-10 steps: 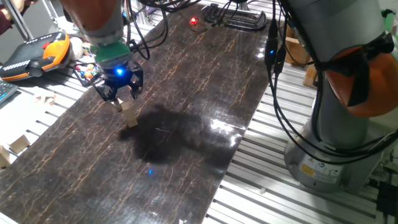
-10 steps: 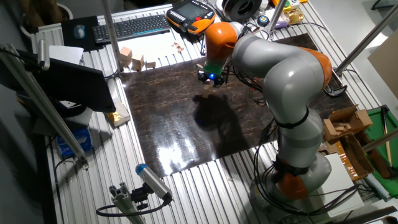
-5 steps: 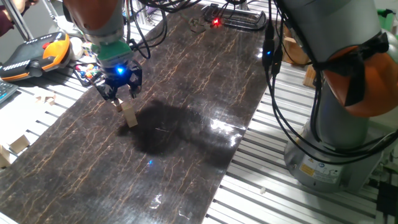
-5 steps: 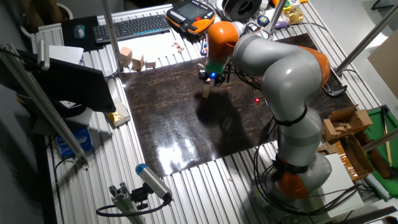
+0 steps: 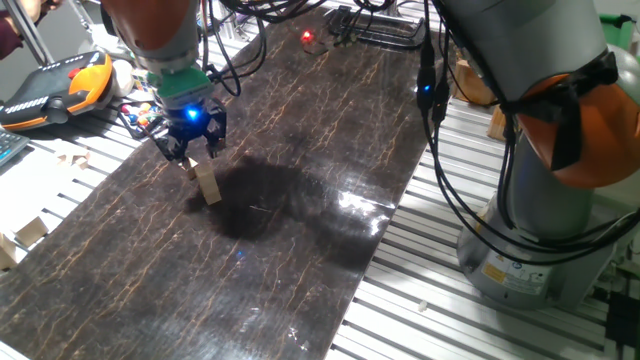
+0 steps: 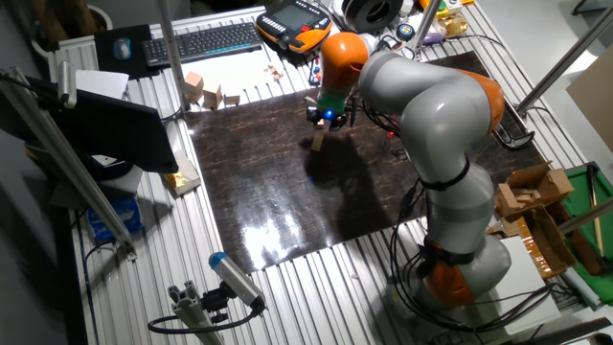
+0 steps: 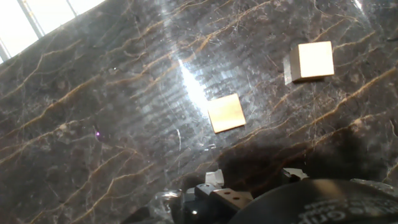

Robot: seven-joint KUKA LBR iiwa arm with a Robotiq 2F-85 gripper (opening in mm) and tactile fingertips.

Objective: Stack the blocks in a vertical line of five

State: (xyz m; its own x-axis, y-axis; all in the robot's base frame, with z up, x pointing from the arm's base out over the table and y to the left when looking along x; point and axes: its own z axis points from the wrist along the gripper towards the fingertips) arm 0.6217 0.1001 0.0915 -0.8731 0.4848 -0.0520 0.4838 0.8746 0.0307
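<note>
The gripper (image 5: 191, 150) hangs over the far left part of the dark marbled table (image 5: 300, 250), its blue light glowing between the jaws. Just below and a little to the side of it stands a small stack of blocks (image 5: 207, 184) — light tan wood, upright on the table, apparently two or three cubes high, though the exact count is hard to read. In the other fixed view the same stack (image 6: 317, 142) shows as a short tan post directly beneath the gripper (image 6: 327, 120), with the arm's shadow spreading across the table (image 6: 287, 220) beside it.

The jaws look spread apart and nothing is seen between them; the stack sits under them rather than in their grip, though whether a fingertip touches its top I cannot tell.

The hand view looks down on the table (image 7: 93, 124): one square tan block top (image 7: 226, 113) lies near the middle, and a second block (image 7: 313, 61) sits to the upper right with a dark side face showing — well apart from the first. Parts of the gripper's body fill the lower edge of that view.

Off the table's far left corner lie an orange and black teach pendant (image 5: 55, 85) and a multicoloured cube (image 5: 140, 115), partly hidden by cables.
</note>
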